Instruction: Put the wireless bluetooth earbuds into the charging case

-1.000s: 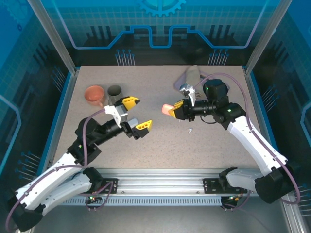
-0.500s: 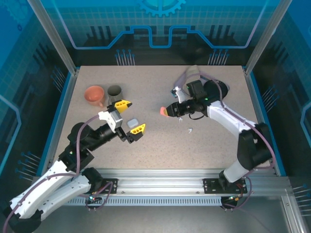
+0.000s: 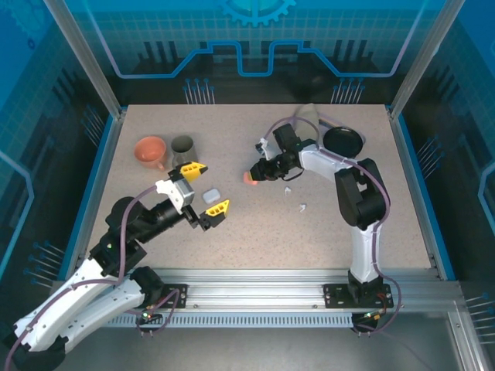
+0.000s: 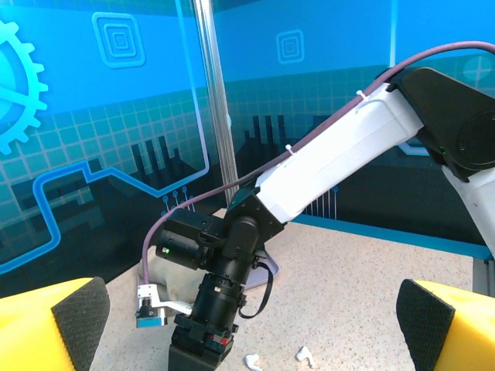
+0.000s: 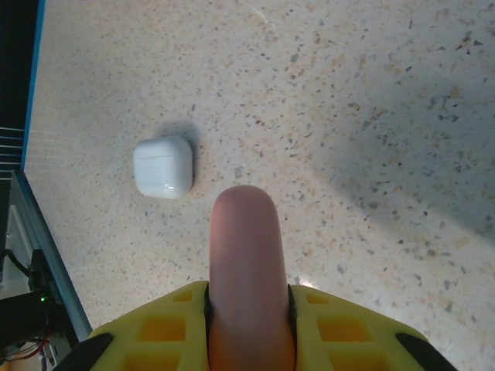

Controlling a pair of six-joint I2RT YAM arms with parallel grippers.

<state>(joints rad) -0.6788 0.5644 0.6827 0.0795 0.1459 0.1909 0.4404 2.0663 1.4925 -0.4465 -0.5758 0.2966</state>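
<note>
Around, blue circuit-patterned walls (image 3: 155, 46) — speckled table (image 3: 232, 147) bears a white case (image 3: 211, 196).

You'll see a white case (image 5: 162, 167) lying flat and shut on the table (image 5: 387, 116), two white earbuds (image 4: 251, 360) loose there too — the pink case (image 5: 246, 247) is clamped in the right gripper (image 5: 246, 305).

Top external: high behind the arm bases, looking down on the whole speckled beige tabletop (image 3: 255, 232). Left wrist: raised, facing across at the white-and-black right arm (image 4: 340, 147). Right wrist: close, looking down at a slant. A salmon-pink rounded case (image 5: 246, 247) is clamped in the right gripper (image 5: 246, 297). Ahead-left of it sits a small white rounded plastic case (image 5: 163, 167), also seen from the top view.
</note>
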